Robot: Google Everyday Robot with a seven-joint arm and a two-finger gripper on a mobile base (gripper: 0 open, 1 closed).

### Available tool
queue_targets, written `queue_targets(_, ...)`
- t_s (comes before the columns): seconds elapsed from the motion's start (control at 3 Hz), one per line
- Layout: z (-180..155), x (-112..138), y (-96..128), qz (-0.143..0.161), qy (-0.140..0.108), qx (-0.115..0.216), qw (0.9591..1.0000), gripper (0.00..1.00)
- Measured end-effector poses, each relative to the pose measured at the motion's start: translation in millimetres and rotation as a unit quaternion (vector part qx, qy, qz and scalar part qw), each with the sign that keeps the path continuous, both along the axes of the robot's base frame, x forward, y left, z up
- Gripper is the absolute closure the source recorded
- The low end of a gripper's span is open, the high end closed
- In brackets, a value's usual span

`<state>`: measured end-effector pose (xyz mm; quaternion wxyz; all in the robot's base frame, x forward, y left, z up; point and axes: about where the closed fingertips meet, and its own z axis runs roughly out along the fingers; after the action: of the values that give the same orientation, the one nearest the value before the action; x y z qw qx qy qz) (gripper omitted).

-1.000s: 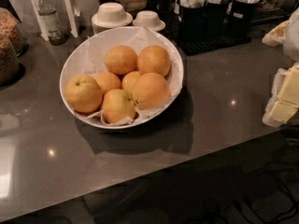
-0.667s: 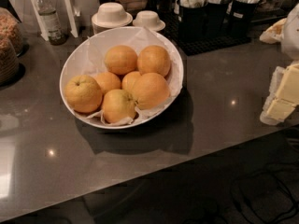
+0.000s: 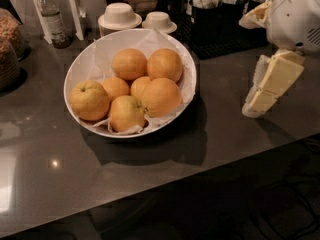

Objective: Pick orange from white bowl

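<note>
Nearest, in front of the white bowl: dark polished counter, hard and reflective. Bowl wide, shallow, glossy, lined with crumpled white paper. Inside, at the bowl's left edge: the orange, large, round, yellowish, dimpled skin, dark stem pucker on top, touching a neighbour on its right. Other oranges packed beside and behind it, smoother and deeper in colour. Right of the bowl and well apart from it: end effector, above the counter, nothing visibly held; fully open. Not yet over the fruit. Suggest coming in from above the bowl's left side, centring on the target, closing across its widest part, keeping clear of rim and neighbour, not pinching paper. Firm rind, round, probably prone to rolling if nudged, so grip gently and lift straight up. Behind the bowl: two white lidded cups; far left of it, a clear bottle.
</note>
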<state>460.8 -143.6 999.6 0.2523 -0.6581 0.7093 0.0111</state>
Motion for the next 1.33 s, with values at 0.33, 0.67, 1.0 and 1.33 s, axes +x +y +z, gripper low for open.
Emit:
queue_targets(0.33, 3, 14, 31, 0.027, -0.006, 0.044, 0.9987, 0.00)
queue_targets(0.67, 3, 26, 63, 0.050, -0.010, 0.075, 0.9959, 0.00)
queue_targets(1.0, 3, 35, 94, 0.075, -0.010, 0.096, 0.9926, 0.00)
queue_targets(1.33, 7, 32, 123, 0.109, -0.014, 0.104, 0.9886, 0.00)
